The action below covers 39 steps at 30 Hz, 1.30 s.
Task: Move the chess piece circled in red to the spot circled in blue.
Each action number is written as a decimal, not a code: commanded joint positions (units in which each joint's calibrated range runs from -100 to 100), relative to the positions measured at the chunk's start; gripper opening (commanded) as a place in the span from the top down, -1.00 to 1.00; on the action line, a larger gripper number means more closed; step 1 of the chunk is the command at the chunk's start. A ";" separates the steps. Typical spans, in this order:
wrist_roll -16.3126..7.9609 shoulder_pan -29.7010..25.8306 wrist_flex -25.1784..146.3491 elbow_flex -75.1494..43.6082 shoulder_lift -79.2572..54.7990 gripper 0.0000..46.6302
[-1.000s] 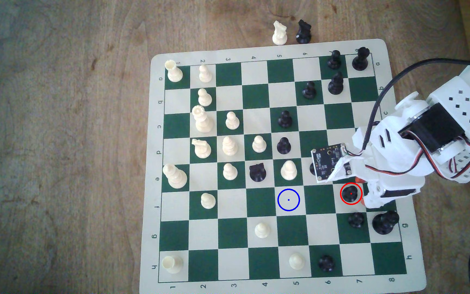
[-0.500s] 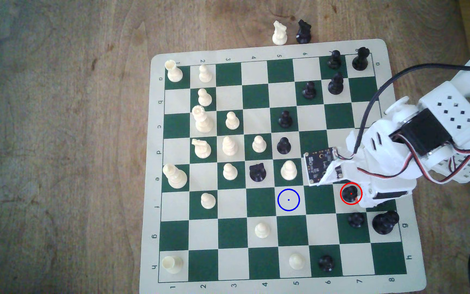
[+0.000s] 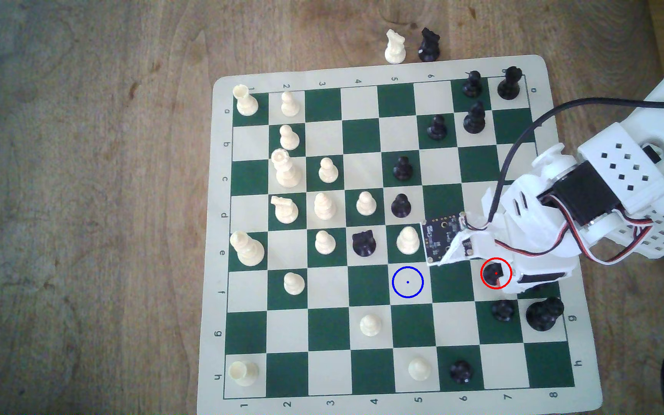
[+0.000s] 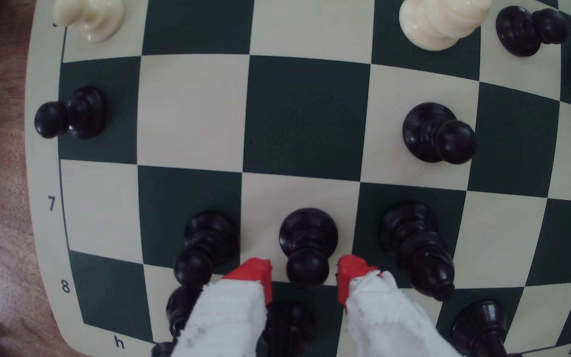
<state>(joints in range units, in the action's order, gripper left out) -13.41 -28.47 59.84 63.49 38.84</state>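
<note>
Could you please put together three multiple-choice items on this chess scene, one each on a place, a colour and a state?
1. Where is the blue-ringed spot from the circled pawn in the exterior view?
A. left
B. right
C. above

2. What colour are the tool's fingertips?
A. blue
B. red
C. green

3. How is the tool?
A. shut on the pawn
B. open, a tip on either side of the pawn's head
C. open over a white piece

Answers: 1 A, same row, two squares leftward. 2 B, red tips on white fingers. 3 B, gaps show beside the head.

The small black plastic pawn (image 4: 308, 247) looks glossy; the green-and-cream chess mat (image 3: 366, 135) is matt and smooth, on a grained brown wooden bench (image 3: 83, 199).
</note>
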 commanded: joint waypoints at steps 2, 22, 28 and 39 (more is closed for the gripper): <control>0.29 -0.28 -1.94 -0.48 -0.89 0.56; 0.63 -0.12 -2.51 -0.39 -1.82 0.52; 0.68 0.11 -2.84 -0.39 -2.16 0.54; 0.88 -0.04 -1.77 -0.39 -2.25 0.50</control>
<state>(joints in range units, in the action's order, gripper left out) -12.67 -28.83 57.53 63.49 36.41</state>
